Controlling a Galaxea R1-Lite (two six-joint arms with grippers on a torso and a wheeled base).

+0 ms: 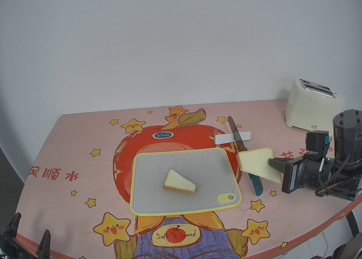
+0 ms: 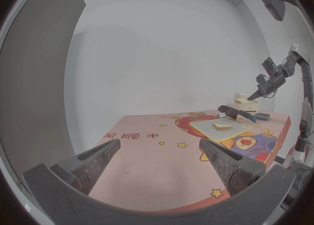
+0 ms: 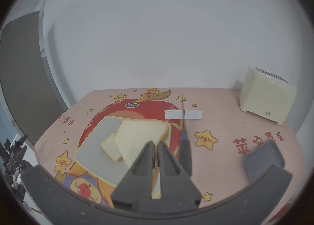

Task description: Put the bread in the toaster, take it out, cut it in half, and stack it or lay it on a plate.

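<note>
- Right hand (image 1: 274, 162): clamped on one edge of a bread piece (image 1: 255, 162), held clear of the surface (image 1: 75, 150), just off the right edge of the cutting board (image 1: 151, 173) and over the knife handle.
- Second bread piece (image 1: 180, 183): a wedge lying flat near the middle of the cutting board, apart from the held piece.
- Knife (image 1: 237, 135): lying on the surface beside the board's right edge, with the blade across a white strip (image 1: 232, 137). Nothing grips it.
- Toaster (image 1: 312, 109): at the far right corner of the surface. I cannot see anything in the slots from here.
- Left hand (image 2: 159, 143): fingers spread wide and holding nothing, parked low at the near left corner of the surface, well apart from the board.
- Judgement on the step: two separate pieces and a set-down knife suggest toasting and cutting are done. I am now on the plating step with the first half.
- Dark grey tray (image 3: 263, 160): sits on the right side of the surface, nearer to me than the toaster. I take it to be the plate.
- Next move calls for: swinging the held piece right to above the tray, lowering it flat, then releasing it.
- I must then go back to the board for the wedge. It lies flat, so I will need to pinch it by an edge, then stack it or lay it alongside.
</note>
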